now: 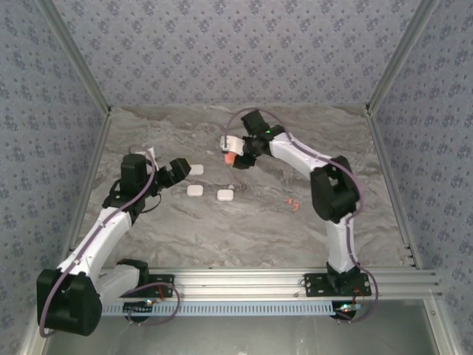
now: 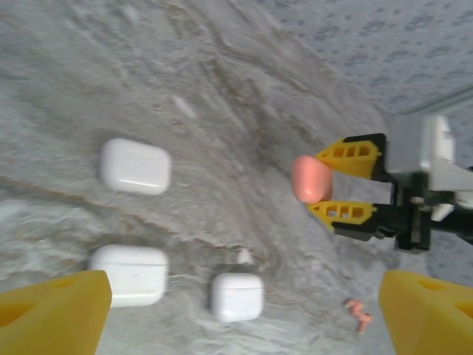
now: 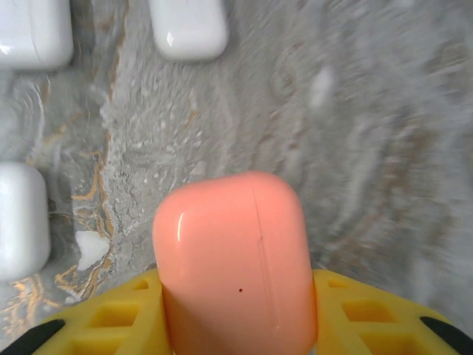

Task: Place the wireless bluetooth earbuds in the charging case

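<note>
Salmon-pink charging case (image 3: 233,259), lid shut, is gripped by its sides in the right claw (image 2: 314,181) and held apparently clear of the bench (image 1: 244,237), probably to present it to the wide-spread left claw (image 1: 177,171). Its long axis runs straight out from the fingers, rounded end leading. Red-orange earbuds (image 2: 360,313) lie loose on the bench, well apart from it, and three white cases (image 2: 135,166) sit nearer the left claw.

salmon case (image 3: 233,259), three white cases (image 2: 135,166), yellow jaws, grey marbled table (image 1: 244,222).
</note>
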{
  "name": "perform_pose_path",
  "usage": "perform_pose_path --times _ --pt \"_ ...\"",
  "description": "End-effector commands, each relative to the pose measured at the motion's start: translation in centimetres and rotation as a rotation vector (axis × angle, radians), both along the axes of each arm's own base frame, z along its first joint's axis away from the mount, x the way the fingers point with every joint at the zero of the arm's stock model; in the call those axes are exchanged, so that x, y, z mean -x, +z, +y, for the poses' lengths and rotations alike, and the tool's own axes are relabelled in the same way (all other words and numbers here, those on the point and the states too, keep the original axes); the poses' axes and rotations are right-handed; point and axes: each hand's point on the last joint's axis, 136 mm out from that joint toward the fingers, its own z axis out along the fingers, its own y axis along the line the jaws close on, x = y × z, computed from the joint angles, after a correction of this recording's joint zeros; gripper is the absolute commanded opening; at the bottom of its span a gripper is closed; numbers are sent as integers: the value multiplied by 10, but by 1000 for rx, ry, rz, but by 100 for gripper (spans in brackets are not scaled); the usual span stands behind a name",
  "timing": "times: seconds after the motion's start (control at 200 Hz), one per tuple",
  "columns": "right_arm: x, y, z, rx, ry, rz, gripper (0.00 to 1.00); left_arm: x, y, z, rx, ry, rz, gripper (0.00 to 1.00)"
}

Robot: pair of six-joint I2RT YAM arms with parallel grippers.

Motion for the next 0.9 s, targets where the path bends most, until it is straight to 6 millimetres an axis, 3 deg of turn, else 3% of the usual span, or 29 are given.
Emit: perform_pose_path --times 0.0,0.16,0.31,0.345,0.505,0.7,0.894 --pt "5 62 0 -158 -46 -128 28 -10 45 -29 145 -122 -131 92" --pt "36 101 -16 -279 -91 -198 28 -12 70 -71 221 -267 -197 89" --pt "59 124 -30 -340 -130 -232 28 -7 90 -119 259 -423 -241 88" --pt "66 111 -34 -329 -139 -210 28 -7 93 -128 262 -446 -249 87" --pt "78 121 -42 -377 -164 -216 29 -4 96 -165 285 -524 -245 84" --pt "84 127 -42 -411 -170 -202 29 -1 90 -192 306 -578 -217 79" --pt "85 130 -43 -423 -180 -197 29 3 87 -201 316 -602 -203 69"
